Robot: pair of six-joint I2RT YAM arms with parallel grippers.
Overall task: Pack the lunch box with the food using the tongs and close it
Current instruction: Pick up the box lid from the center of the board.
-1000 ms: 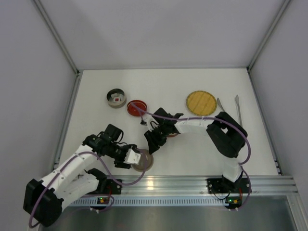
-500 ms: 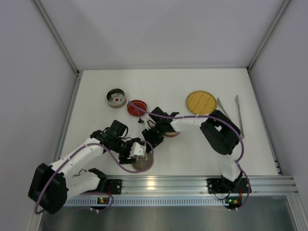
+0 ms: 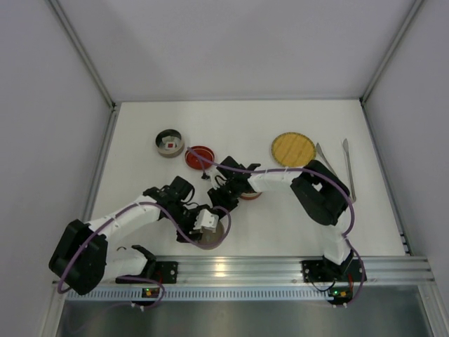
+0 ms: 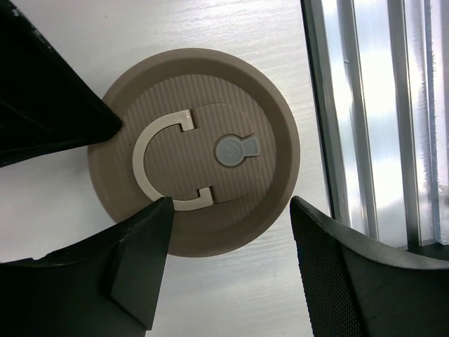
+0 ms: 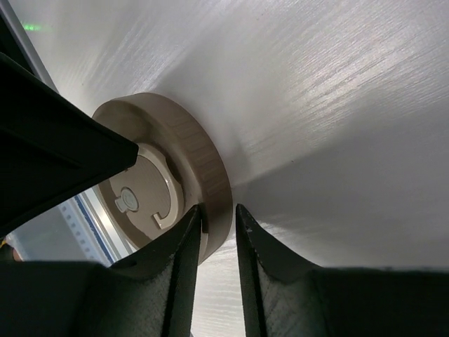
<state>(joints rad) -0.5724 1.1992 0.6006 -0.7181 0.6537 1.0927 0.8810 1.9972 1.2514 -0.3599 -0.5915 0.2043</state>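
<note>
**Ribbed tan lid (image 4: 203, 151), crowded**

Round, with a pale C-handle, it's lying on the white surface (image 3: 280, 217). The left end effector (image 4: 231, 246) is hovering released over it; the right end effector (image 5: 219, 232) is straddling its rim, can't tell if clamped. Metal tongs (image 3: 349, 172) are lying far right.

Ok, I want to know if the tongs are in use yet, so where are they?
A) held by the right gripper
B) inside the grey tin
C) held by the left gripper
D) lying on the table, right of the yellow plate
D: the tongs lie on the table just right of the yellow plate, with nothing holding them.
</note>
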